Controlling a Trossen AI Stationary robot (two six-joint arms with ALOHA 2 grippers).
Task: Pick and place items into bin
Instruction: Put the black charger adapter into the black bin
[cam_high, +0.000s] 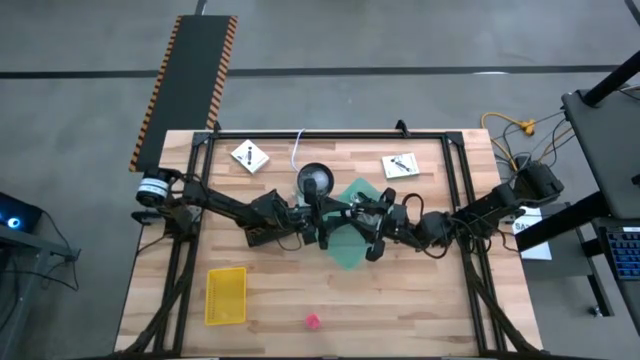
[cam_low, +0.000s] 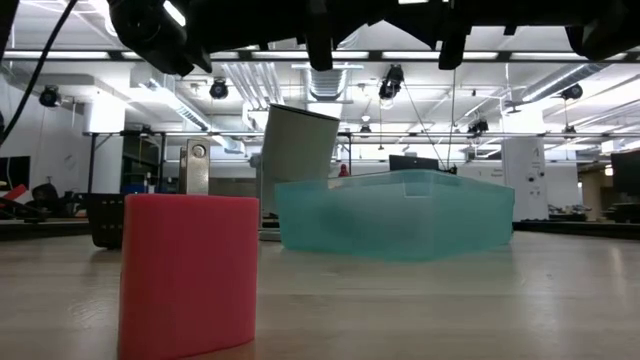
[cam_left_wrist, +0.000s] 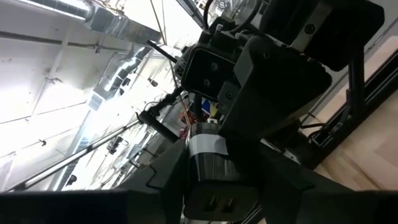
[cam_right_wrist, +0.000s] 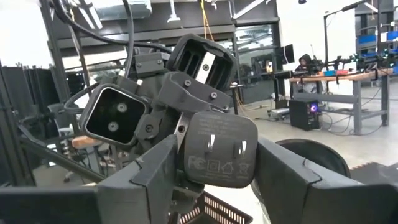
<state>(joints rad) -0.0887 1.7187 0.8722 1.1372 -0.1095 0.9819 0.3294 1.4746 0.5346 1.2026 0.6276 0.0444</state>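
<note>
Both arms meet over the translucent teal bin (cam_high: 350, 250) (cam_low: 395, 215) at mid-table. My left gripper (cam_high: 322, 218) and right gripper (cam_high: 372, 228) face each other. A dark grey block with printed marks (cam_right_wrist: 214, 152), white-banded on its other face (cam_left_wrist: 208, 146), sits between both pairs of fingers. Loose on the wood lie a pink object (cam_high: 312, 321) (cam_low: 188, 275) near the front edge, two white packets (cam_high: 248, 155) (cam_high: 398, 165) and a white cable (cam_high: 297, 150) at the far side. The round cup (cam_high: 313, 180) (cam_low: 298, 140) stands by the bin's far-left corner. My left gripper has the block's white-banded end (cam_left_wrist: 214, 177) between its two fingers, coming level from the table's left; the block is clear of the table. My right gripper is letting go of the block's marked face end (cam_right_wrist: 217, 171) between its fingers (cam_right_wrist: 149, 180), coming level from the table's right, above the bin.
A yellow tray (cam_high: 225, 295) lies at the near left. A black frame rail (cam_high: 330, 135) runs along the table's far edge and down both sides. Open wood lies between the bin and the near edge.
</note>
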